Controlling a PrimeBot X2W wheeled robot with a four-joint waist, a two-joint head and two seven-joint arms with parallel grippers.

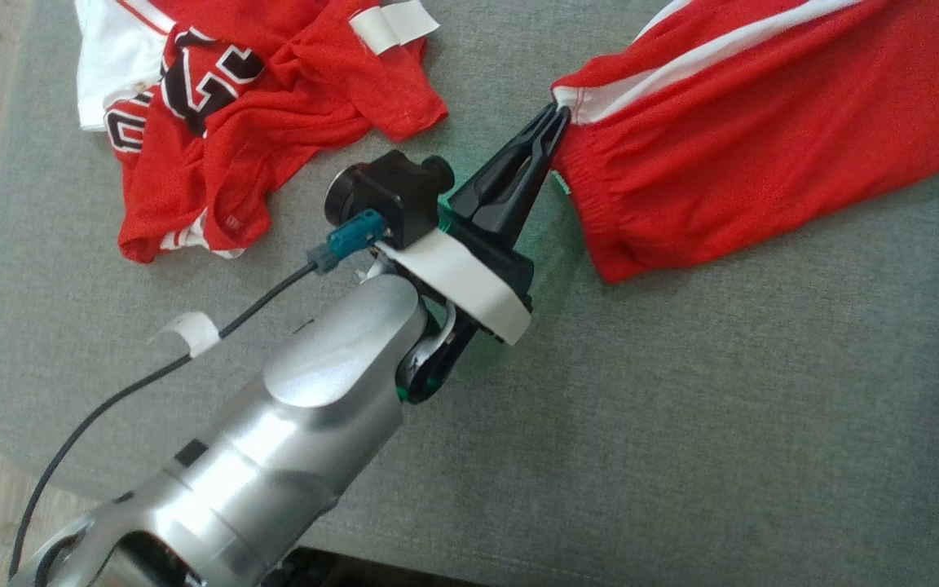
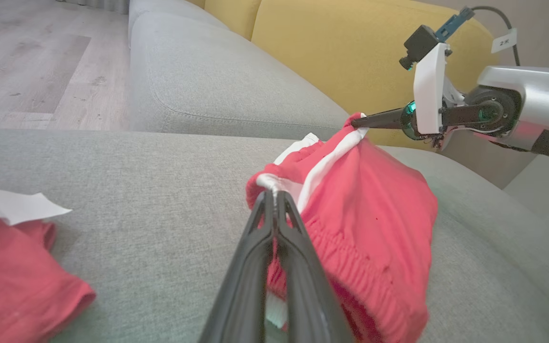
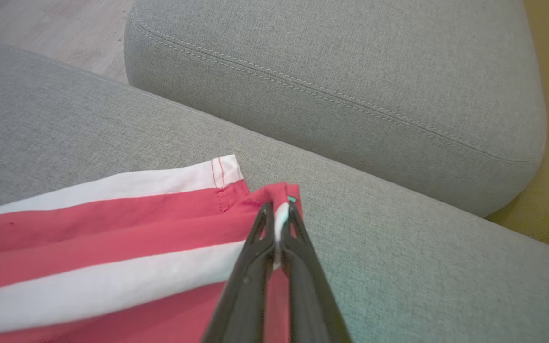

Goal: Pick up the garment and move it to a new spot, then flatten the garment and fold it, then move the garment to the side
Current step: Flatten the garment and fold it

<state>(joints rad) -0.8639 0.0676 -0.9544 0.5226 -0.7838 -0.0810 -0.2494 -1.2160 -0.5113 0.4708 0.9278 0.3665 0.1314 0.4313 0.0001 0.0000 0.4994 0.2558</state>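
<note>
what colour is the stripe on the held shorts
White stripe on red shorts; best in the right wrist view.

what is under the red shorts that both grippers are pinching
The grey sofa cushion lies under the red shorts and shows beside them. Whatever sits directly beneath the cloth is covered.

Head camera looks steeply down on grey fabric sofa seat (image 1: 681, 424), from close above silver left arm (image 1: 298, 424). Left wrist camera sights low along left gripper (image 2: 274, 195), with red shorts with white side stripes (image 2: 379, 214) close ahead and right gripper (image 2: 354, 123) at two o'clock. Right wrist camera, tight on the seat, meets the same shorts at eight o'clock.
</note>
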